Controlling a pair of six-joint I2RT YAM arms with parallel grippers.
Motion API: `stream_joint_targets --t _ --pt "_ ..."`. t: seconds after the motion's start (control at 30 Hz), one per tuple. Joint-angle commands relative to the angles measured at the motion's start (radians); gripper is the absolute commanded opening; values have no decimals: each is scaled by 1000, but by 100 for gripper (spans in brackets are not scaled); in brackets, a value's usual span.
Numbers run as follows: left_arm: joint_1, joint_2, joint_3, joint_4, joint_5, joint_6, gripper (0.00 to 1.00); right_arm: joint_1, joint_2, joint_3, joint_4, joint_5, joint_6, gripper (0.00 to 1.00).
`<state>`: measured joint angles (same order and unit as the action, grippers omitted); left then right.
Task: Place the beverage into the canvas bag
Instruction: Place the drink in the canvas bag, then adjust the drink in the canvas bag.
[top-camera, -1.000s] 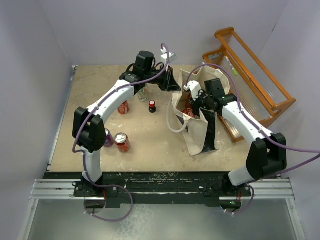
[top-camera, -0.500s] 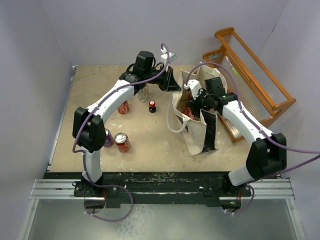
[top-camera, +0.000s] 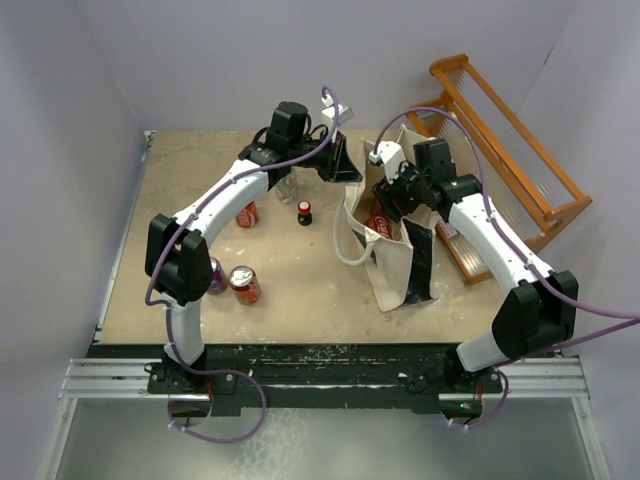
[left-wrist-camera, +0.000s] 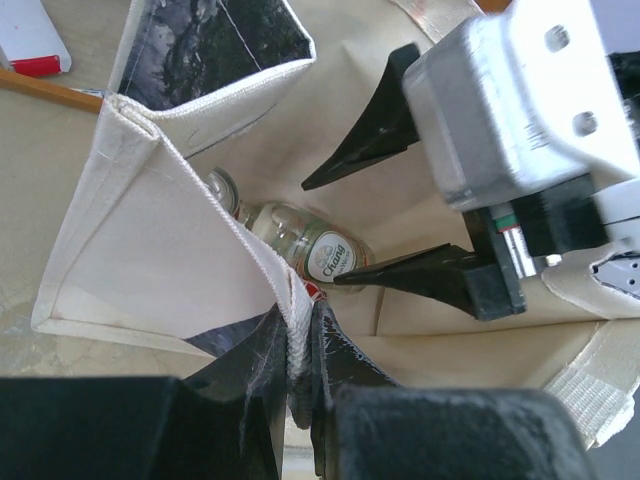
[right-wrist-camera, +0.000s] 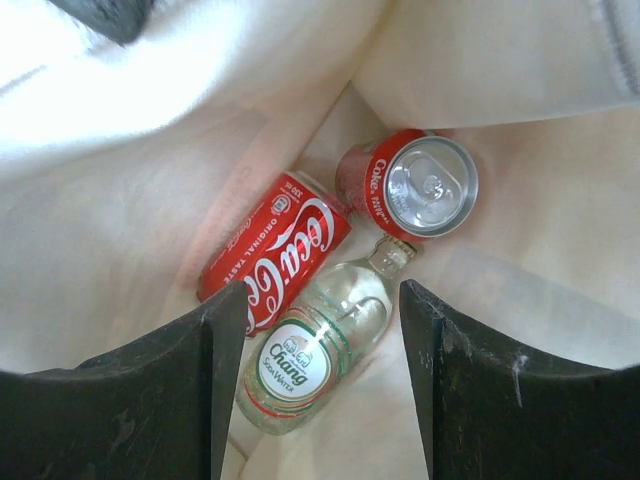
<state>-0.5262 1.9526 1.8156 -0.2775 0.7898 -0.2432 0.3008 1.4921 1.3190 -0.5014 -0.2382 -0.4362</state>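
Top external: the right gripper (top-camera: 388, 192) hangs over the mouth of the canvas bag (top-camera: 395, 275), and the left gripper (top-camera: 345, 172) pinches the bag's rim. Left wrist: the bottle (left-wrist-camera: 305, 243) lies on its side on the bag's floor. Right wrist: the fingers are spread and empty. The bottle is straight below them, neck toward an upright cola can (right-wrist-camera: 415, 185), and stays in the bag as the empty gripper rises away.

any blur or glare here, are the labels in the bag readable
Right wrist: sharp, Chang bottle and Coca-Cola can labels readable, canvas bag cloth overexposed upper left. Left wrist: own fingers blurred and dark. Top external: even light, labels too small.
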Motion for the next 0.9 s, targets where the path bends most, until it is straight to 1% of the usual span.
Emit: stream_joint_targets --t 0.0,0.37,0.5,0.53,0.6,0.77,0.83,0.87 --pt "-6 -13 39 21 19 9 0 -2 -58 83 -17 -31 19 64" --pt "-6 -9 72 12 25 -2 0 -2 -94 150 -29 -44 41 64" --pt "-6 -15 75 14 23 -1 6 -2 -123 151 -6 -78 48 64" --pt "-6 -15 76 14 23 -1 10 -2 -133 149 3 -84 51 64" --pt "-6 -14 80 10 28 -1 20 0 -147 141 19 -91 54 64" --pt "3 -17 106 -2 30 23 58 -2 -182 131 45 -93 69 64" --pt "9 -23 118 -1 20 32 71 -2 -196 125 46 -90 78 64" --pt "11 -25 129 -2 14 37 76 -2 -204 120 46 -89 81 64"
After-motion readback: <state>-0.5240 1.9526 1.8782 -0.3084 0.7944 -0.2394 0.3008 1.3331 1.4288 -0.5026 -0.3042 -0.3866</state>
